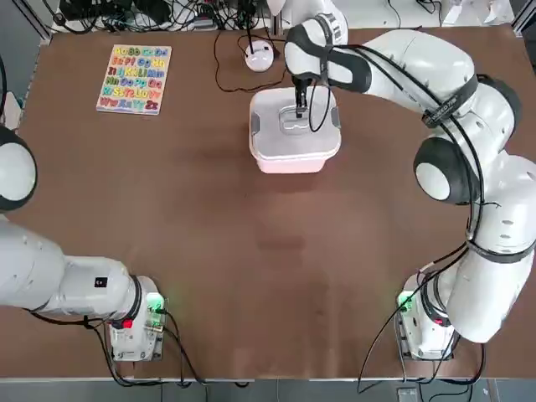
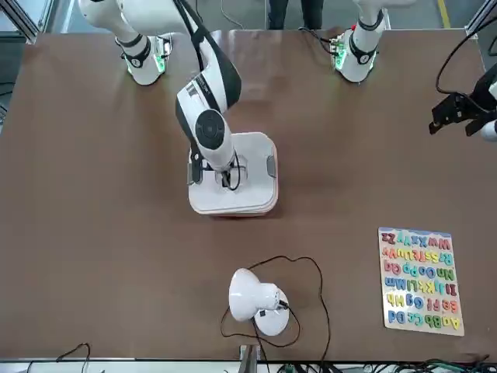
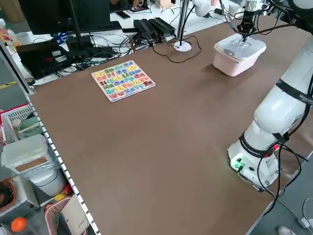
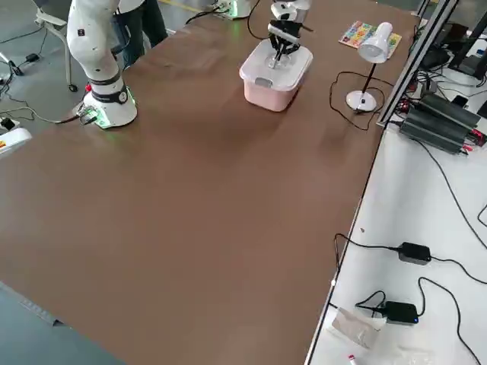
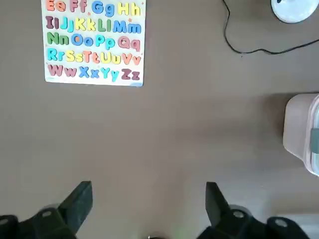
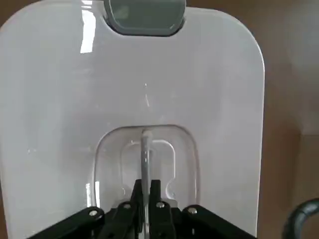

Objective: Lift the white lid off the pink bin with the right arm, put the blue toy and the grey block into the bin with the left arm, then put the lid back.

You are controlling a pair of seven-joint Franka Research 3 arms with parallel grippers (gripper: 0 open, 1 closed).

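- Lid-closing is the step in hand: the white lid (image 1: 295, 122) sits on the pink bin (image 1: 293, 159) at the far middle of the tabletop (image 1: 268, 251).
- Right claw (image 6: 145, 191) is down in the lid's recess, fingers pinched together on the thin handle rib.
- Left claw (image 5: 148, 199) hangs spread apart at the robot's left, well away.
- Next, the right claw should let go of the lid, leaving it on the bin.
- Neither blue toy nor grey block is visible.

The white lid (image 1: 295, 122) sits flat, closing the pale pink bin (image 1: 293, 158); grey clips at two sides.
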